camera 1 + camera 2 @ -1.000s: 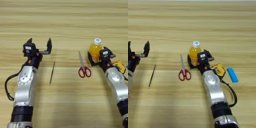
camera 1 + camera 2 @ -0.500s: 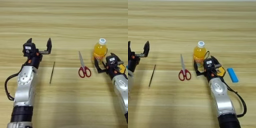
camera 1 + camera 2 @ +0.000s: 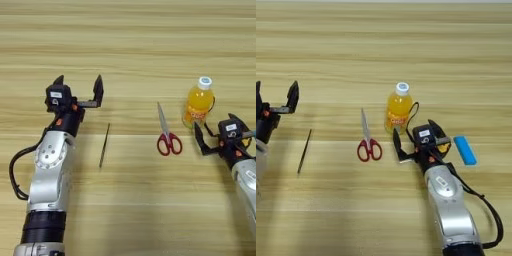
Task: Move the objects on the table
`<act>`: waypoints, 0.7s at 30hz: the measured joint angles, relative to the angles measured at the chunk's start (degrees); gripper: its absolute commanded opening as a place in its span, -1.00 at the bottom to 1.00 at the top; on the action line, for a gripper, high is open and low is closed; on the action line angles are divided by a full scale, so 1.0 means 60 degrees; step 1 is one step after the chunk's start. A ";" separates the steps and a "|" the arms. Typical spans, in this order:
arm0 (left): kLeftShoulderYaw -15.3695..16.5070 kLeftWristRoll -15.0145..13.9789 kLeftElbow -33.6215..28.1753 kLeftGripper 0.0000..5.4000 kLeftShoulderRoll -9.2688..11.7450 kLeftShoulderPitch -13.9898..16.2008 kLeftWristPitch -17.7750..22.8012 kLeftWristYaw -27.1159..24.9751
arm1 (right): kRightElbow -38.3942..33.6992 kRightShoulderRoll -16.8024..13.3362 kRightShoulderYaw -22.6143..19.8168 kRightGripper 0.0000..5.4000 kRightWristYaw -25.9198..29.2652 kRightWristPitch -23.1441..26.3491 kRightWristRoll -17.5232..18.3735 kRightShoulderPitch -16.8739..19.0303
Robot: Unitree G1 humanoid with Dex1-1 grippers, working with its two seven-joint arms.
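Right gripper jaws wide, empty; orange-drink bottle upright just beyond them, scissors to their left. Bottle likely light, rigid, smooth, tippy: take it mid-body. Left gripper jaws wide, thin rod just below-right
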 measured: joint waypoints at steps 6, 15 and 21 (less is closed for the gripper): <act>-0.0003 0.0008 0.0003 1.00 0.0001 -0.0023 0.0000 0.0000 | -0.0355 -0.0188 -0.0233 1.00 -0.0004 0.0242 0.0023 0.0284; -0.0007 0.0025 0.0019 1.00 0.0000 -0.0046 0.0000 0.0000 | -0.0340 -0.0261 -0.0680 1.00 -0.0202 0.0508 0.0033 0.0163; -0.0008 0.0034 0.0030 1.00 0.0000 -0.0065 0.0000 0.0001 | -0.0088 -0.0263 -0.0827 1.00 -0.0198 0.0708 0.0129 -0.0068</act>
